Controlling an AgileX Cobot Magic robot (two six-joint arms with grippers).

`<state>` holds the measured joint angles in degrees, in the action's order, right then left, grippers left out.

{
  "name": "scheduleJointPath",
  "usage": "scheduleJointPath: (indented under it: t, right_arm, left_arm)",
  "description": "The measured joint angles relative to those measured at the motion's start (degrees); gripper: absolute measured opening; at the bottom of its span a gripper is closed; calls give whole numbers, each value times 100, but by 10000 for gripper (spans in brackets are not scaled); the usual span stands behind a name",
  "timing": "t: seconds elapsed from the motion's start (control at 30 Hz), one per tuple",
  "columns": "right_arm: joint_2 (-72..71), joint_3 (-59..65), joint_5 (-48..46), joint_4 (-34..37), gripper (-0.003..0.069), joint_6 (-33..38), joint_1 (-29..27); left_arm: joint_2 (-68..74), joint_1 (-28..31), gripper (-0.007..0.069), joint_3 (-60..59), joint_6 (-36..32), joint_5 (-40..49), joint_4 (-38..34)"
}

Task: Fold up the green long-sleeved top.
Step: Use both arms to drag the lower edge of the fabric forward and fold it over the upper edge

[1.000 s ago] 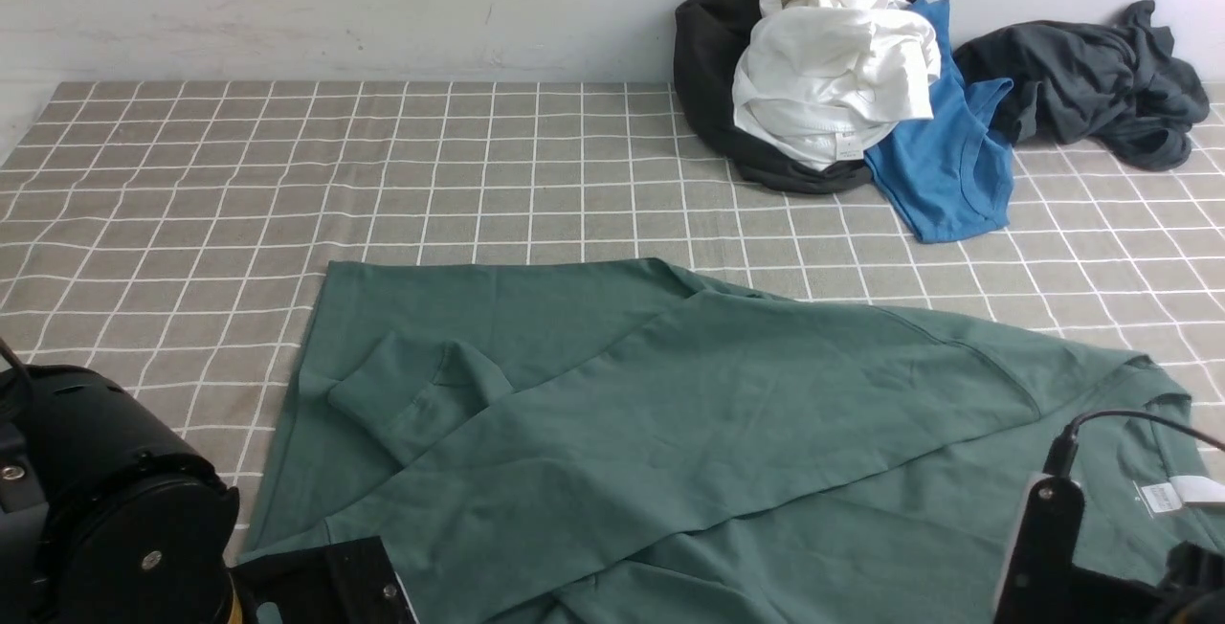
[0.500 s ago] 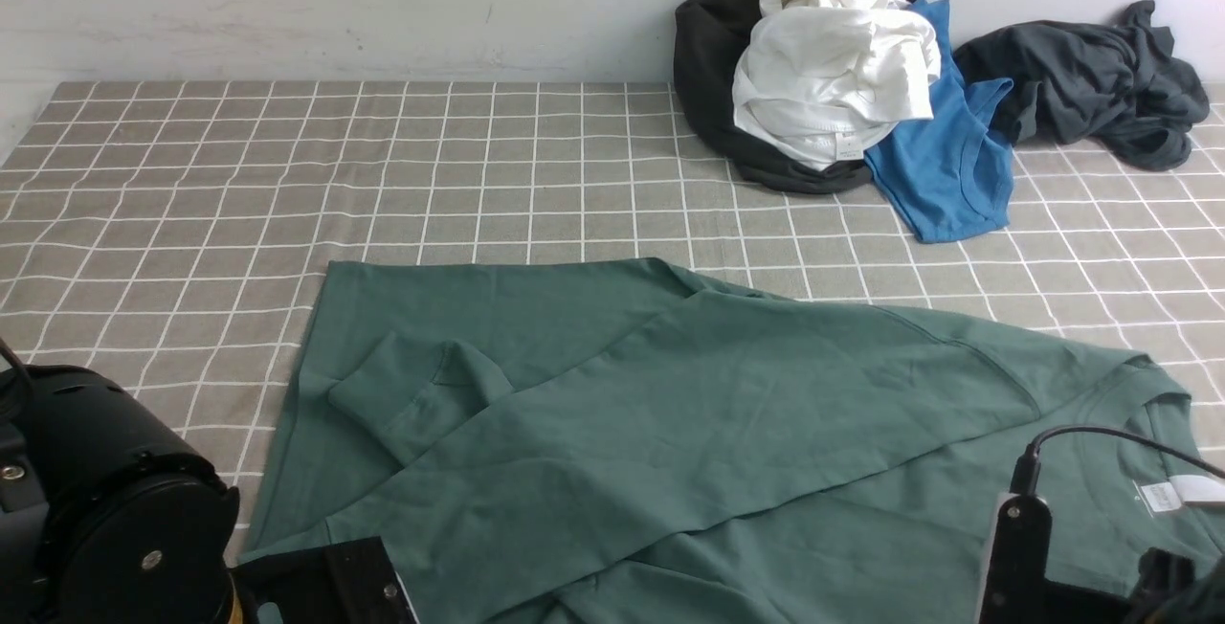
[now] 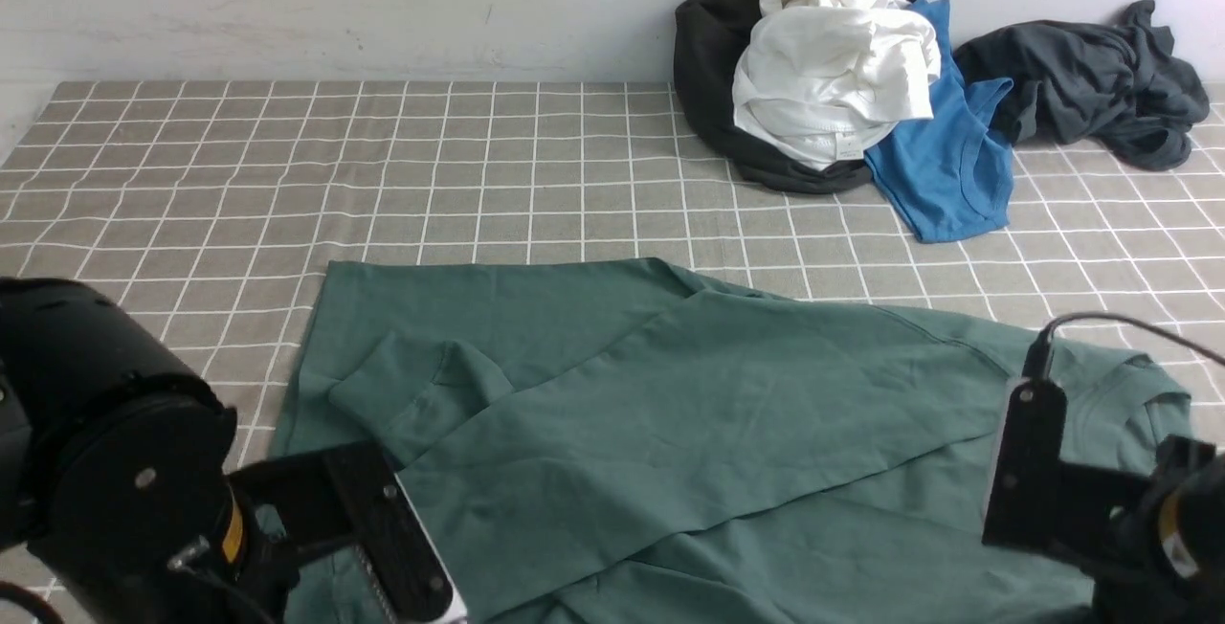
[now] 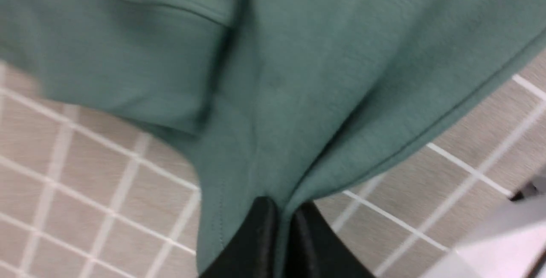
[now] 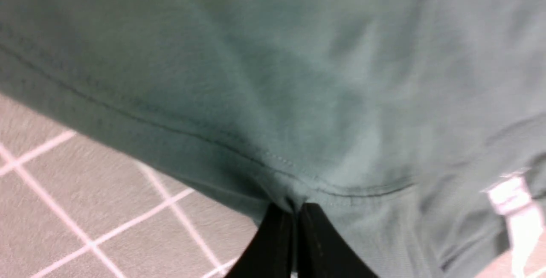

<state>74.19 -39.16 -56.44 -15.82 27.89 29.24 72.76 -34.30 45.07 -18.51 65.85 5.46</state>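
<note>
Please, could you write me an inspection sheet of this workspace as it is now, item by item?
Surface: grey checked cloth, lying flat.
Job's things: green top spread out near the robot, one sleeve folded across its body.
Clutter: black garment, white garment, blue garment and dark grey garment heaped at the far right.
Grippers: left pincer shut on the green top's edge; right pincer shut on a stitched edge of it.
Cables: one black cable arcs above the right arm.
Surroundings: white wall behind; nothing else seen.
</note>
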Motion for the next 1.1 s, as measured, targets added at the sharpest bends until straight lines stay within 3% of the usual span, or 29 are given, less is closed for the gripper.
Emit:
scheduleJointPath:
  t: [0.17, 0.33, 0.7, 1.1]
  right_arm:
    - [247, -987, 6, 860, -1, 737, -1015]
    - [896, -1815, -5, 1582, -1, 1267, -1650]
    - [2601, -3821, -261, 2038, -1, 1560, -2135]
    - [4101, -5378, -461, 2066, -1, 1466, -2207]
  left_arm:
    - [292, 699, 17, 851, -256, 8, 96]
    - [983, 1199, 17, 1655, -489, 3, 117]
    - [2725, 1851, 17, 4099, -666, 1, 119]
    - [4390, 2315, 17, 5706, -900, 26, 108]
